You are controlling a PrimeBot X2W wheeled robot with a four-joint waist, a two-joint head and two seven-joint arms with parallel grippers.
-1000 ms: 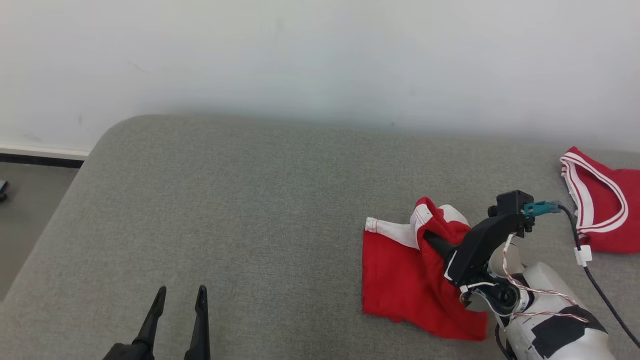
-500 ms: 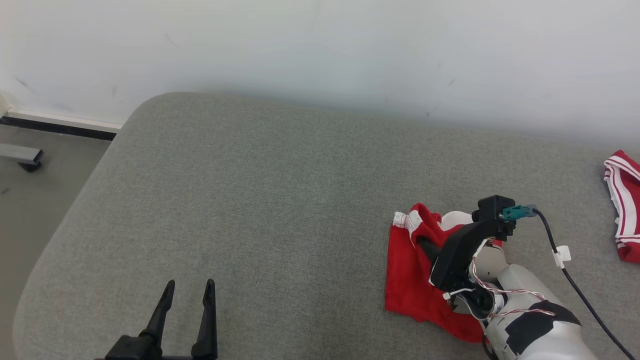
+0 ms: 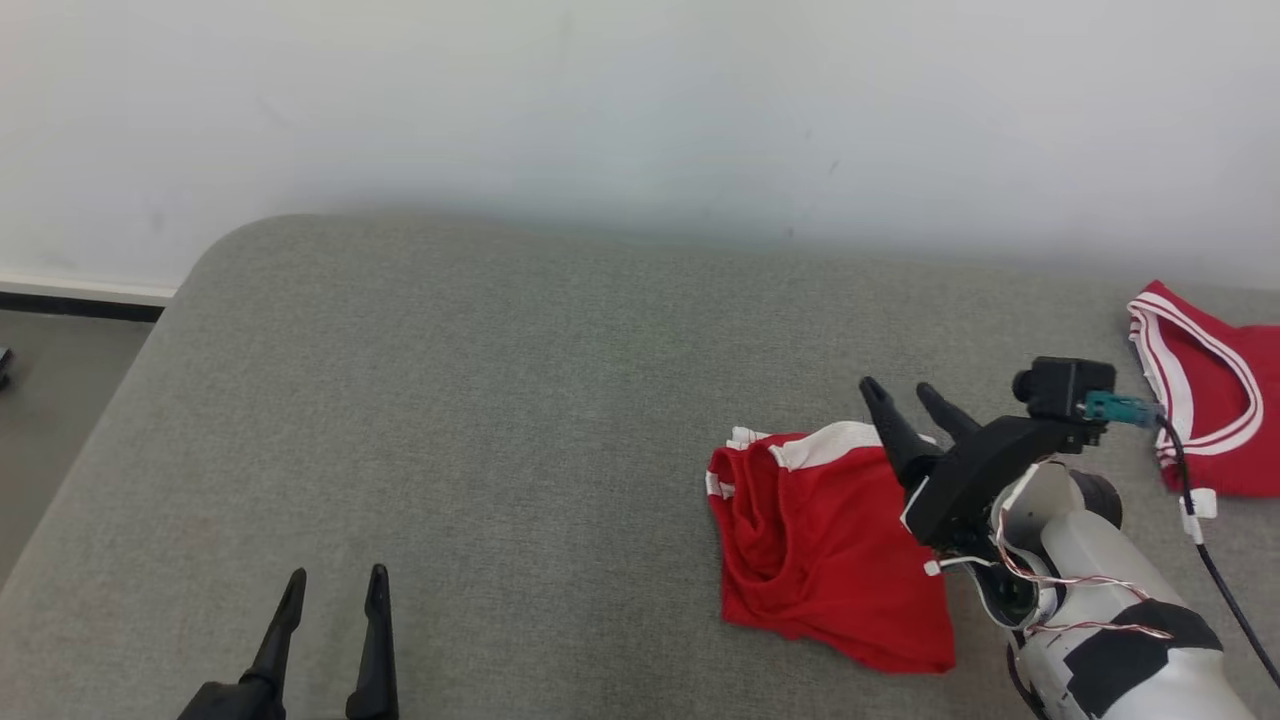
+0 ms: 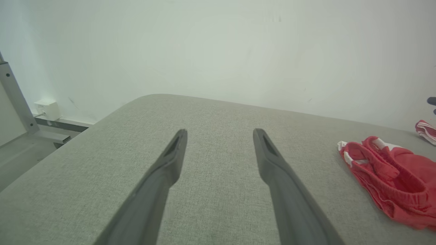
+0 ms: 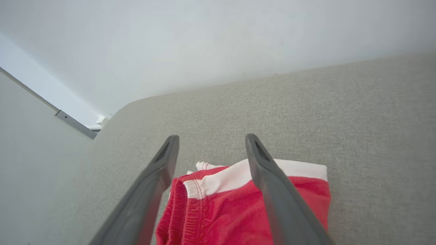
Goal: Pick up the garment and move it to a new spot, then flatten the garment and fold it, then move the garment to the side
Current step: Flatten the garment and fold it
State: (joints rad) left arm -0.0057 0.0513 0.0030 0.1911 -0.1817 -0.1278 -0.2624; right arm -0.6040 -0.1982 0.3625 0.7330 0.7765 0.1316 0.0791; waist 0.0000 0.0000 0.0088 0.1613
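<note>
The garment (image 3: 820, 545) is a pair of red shorts with white trim, lying rumpled on the grey cushion (image 3: 520, 400) right of centre. It also shows at the right of the left wrist view as the garment (image 4: 391, 177) and low in the right wrist view as the garment (image 5: 238, 204). My right gripper (image 3: 908, 395) hovers open just above the shorts' far right edge, with nothing between its fingers. My left gripper (image 3: 335, 590) stands open near the front left of the cushion, well away from the shorts.
A second red garment with white stripes (image 3: 1210, 400) lies at the cushion's far right edge. A pale wall (image 3: 640, 100) runs behind the cushion. The floor (image 3: 50, 420) drops off past the cushion's rounded left edge.
My right gripper has opened and let go of the shorts, then lifted off them. The shorts now lie flatter on the cushion. The head camera has shifted between frames.
</note>
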